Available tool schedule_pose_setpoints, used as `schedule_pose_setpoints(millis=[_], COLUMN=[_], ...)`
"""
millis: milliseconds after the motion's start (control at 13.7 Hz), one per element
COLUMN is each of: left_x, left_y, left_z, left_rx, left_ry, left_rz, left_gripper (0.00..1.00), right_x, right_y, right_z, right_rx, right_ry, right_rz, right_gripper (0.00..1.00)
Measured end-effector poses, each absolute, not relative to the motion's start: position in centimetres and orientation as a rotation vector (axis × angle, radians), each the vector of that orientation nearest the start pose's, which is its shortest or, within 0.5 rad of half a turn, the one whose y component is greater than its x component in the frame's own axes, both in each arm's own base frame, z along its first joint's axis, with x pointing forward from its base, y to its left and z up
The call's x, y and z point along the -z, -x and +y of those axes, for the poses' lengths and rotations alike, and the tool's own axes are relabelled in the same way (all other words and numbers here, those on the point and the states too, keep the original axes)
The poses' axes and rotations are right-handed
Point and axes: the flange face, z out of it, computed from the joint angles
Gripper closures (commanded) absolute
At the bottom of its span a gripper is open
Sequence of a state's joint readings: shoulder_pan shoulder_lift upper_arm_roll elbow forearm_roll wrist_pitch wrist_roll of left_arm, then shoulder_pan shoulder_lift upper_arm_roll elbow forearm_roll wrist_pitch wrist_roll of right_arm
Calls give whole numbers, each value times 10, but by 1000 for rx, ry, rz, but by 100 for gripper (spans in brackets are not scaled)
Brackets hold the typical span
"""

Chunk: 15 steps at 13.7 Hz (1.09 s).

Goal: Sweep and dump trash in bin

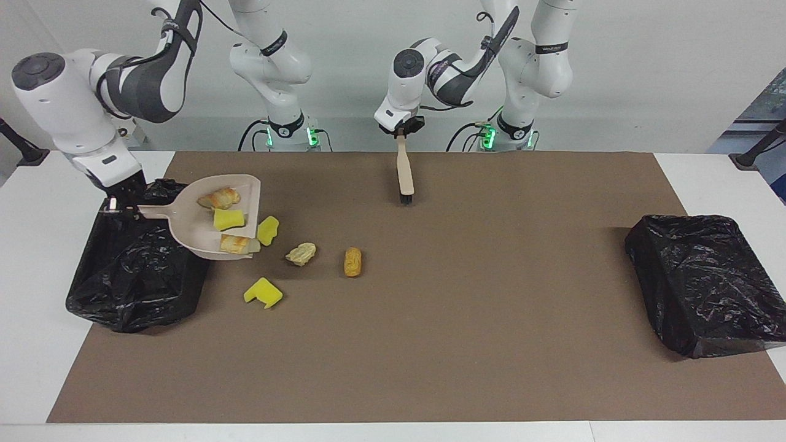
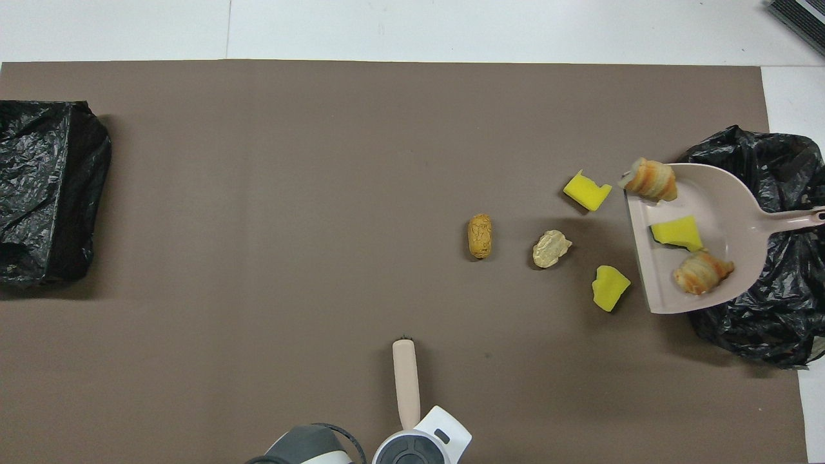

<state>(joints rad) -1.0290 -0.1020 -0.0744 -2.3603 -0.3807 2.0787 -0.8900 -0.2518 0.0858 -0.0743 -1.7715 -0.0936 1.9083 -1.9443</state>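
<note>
My right gripper (image 1: pixel 118 207) is shut on the handle of a beige dustpan (image 1: pixel 195 228), held over the rim of the black-bagged bin (image 1: pixel 138 270) at the right arm's end. The pan (image 2: pixel 725 212) carries three pieces of trash: a croissant piece (image 2: pixel 651 180), a yellow sponge chunk (image 2: pixel 675 232) and a pastry piece (image 2: pixel 702 272). More trash lies on the mat: two yellow sponge chunks (image 1: pixel 268 229) (image 1: pixel 263 292), a tan scrap (image 1: pixel 301 253) and a golden-brown piece (image 1: pixel 352 261). My left gripper (image 1: pixel 402 130) is shut on a wooden brush (image 1: pixel 404 175), bristles down.
A brown mat (image 1: pixel 466 344) covers the table's middle. A second black-bagged bin (image 1: pixel 700 282) sits at the left arm's end. White table (image 1: pixel 37 344) borders the mat on the sides.
</note>
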Motion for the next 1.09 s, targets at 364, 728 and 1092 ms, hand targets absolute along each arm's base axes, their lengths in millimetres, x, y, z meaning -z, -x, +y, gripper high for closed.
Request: schedule_pose_setpoints(millis=[364,728,1092], left_x=[-342,-339,-362], left_y=[-195,-195,-233], left_z=[-425,-426,-420], left_rx=[-539,-541,-450], left_ry=[3114,3111,3148], left_rz=[-25,-25,-48], left_gripper=[100,22,0], right_x=[-541,-544,-509], right_y=[-560,-564,-581], right_z=[-277,-298,-256], right_rx=[244,544,754], right_ry=[-2032,-1947,-1832], right_rz=[2090,1861,1732], right_gripper=[100,100,100])
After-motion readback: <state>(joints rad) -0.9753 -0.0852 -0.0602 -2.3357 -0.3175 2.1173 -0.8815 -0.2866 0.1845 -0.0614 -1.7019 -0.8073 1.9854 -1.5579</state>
